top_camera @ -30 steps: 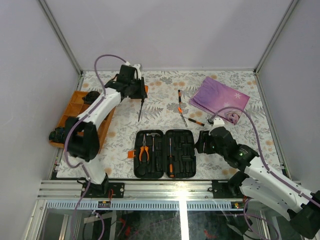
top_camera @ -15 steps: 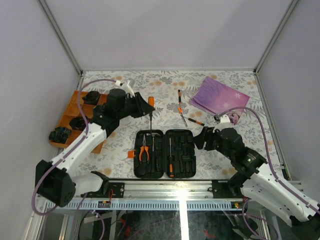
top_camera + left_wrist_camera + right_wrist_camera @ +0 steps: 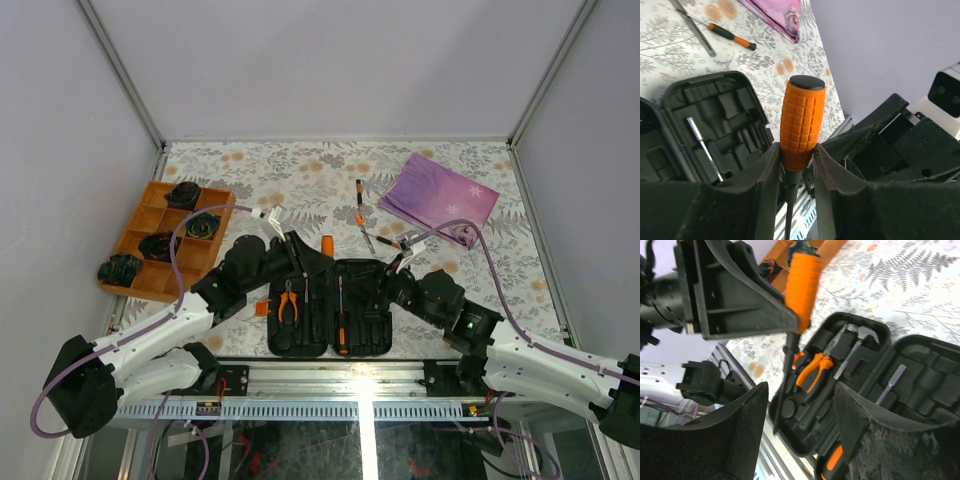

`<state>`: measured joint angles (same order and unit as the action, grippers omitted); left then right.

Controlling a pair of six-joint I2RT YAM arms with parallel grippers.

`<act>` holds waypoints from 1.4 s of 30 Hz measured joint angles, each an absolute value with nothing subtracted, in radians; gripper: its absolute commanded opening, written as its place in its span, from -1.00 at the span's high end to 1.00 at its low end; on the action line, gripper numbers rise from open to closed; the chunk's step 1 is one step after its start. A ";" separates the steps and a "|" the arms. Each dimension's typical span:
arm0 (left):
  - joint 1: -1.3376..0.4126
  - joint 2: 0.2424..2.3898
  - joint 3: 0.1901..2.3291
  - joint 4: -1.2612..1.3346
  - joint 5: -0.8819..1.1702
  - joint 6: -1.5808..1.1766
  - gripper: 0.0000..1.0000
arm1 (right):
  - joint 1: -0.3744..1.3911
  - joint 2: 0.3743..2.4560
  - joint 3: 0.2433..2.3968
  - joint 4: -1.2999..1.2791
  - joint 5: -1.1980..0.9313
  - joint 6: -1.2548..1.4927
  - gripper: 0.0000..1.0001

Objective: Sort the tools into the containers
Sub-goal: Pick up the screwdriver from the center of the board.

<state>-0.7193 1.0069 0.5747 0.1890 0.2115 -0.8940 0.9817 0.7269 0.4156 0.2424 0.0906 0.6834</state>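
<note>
The black tool case (image 3: pixel 375 300) lies open at the front middle, with orange-handled pliers (image 3: pixel 288 303), a hammer (image 3: pixel 308 285) and a screwdriver (image 3: pixel 341 318) in its slots. My left gripper (image 3: pixel 300 257) is shut on an orange-handled screwdriver (image 3: pixel 802 125), held upright over the case's left half, shaft pointing down. My right gripper (image 3: pixel 396 284) is open and empty over the case's right half. In the right wrist view the right gripper (image 3: pixel 800 387) looks across the case (image 3: pixel 920 365) at the held screwdriver (image 3: pixel 802 287). Two loose screwdrivers (image 3: pixel 359 200) (image 3: pixel 392 243) lie behind the case.
An orange divided tray (image 3: pixel 140 215) with black coiled lumps stands at the left. A purple cloth (image 3: pixel 438 197) lies at the back right. A thin steel tool (image 3: pixel 366 238) lies between the loose screwdrivers. The table's front rail runs just below the case.
My left arm has swung from the back left down to the case, carrying the orange-handled screwdriver. My right gripper has shifted left and up, over the case's right half.
</note>
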 measured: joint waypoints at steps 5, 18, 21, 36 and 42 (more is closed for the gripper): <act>-0.791 1.007 0.565 0.255 0.162 -0.920 1.00 | 1.005 0.809 0.414 0.374 0.086 0.708 -0.22; -0.823 1.029 0.564 0.301 0.123 -0.927 1.00 | 1.008 0.902 0.414 0.467 0.069 0.746 0.02; -0.825 1.028 0.563 0.302 0.123 -0.927 1.00 | 1.008 0.931 0.418 0.475 0.069 0.753 0.17; -0.825 0.998 0.564 0.241 0.071 -0.882 -0.14 | 1.016 0.950 0.472 0.355 0.139 0.778 0.99; -0.821 0.981 0.607 0.141 0.033 -0.826 -0.20 | 1.016 0.905 0.508 0.176 0.244 0.803 1.00</act>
